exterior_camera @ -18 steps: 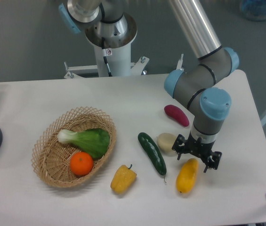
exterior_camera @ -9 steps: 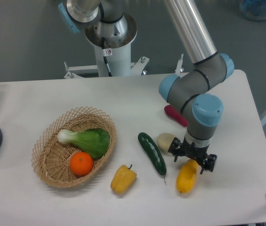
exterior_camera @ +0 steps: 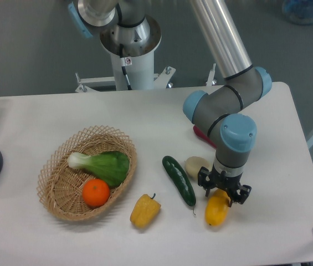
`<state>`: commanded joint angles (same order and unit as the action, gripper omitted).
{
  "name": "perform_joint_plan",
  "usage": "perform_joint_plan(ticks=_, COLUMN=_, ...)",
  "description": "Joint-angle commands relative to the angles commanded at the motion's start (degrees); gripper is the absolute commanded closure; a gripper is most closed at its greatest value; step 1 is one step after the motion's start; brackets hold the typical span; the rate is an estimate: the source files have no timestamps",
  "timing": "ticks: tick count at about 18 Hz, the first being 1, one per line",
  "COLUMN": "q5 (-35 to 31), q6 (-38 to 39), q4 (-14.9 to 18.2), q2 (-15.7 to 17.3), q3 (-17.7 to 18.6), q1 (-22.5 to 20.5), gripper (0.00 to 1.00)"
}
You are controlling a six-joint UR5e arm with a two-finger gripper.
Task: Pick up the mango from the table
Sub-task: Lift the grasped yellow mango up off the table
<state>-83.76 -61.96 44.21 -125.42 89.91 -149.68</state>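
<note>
Two fingers of the gripper spread open, straddling the mango's top end (not squeezing it), which lies on the table right of the cucumber.

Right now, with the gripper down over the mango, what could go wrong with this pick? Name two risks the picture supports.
1. The gripper sits over the upper end of the mango, not its middle, so the smooth fruit may tip or slip out when lifted.
2. The pale round vegetable and the cucumber lie close to the gripper; a finger could nudge them.
</note>
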Motion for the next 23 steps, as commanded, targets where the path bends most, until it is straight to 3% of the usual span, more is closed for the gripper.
perform_joint_plan(ticks=4, q5=0.0, q6=0.1, q4=0.0, q2=0.1, q3=-0.4, q1=0.0, gripper=0.83)
perform_joint_plan(ticks=5, q5=0.1, q6=0.0, q4=0.0, q2=0.2, q3=-0.4, q1=0.0, gripper=0.85)
perform_joint_plan(ticks=8, q5=0.5, q6=0.0, q4=0.0, q2=0.8, q3=-2.3, q1=-0.3, gripper=0.85)
perform_joint_plan(ticks=10, q5=1.9, q6=0.3, q4=0.0, q2=2.9, q3=-3.8, q1=-0.1, gripper=0.85)
perform_joint_plan(ticks=15, q5=17.0, q6=11.5, q4=0.1, q2=9.3, q3=-8.5, q1=-0.2, gripper=0.85)
perform_joint_plan(ticks=18, q5=21.3, q6=15.5, q4=0.3, q2=13.0, q3=-8.0, q1=-0.7, gripper=0.85)
perform_joint_plan(ticks=23, q5=23.0, q6=19.2, q4=0.5, q2=14.6, q3=-8.0, q1=-1.8, gripper=0.85)
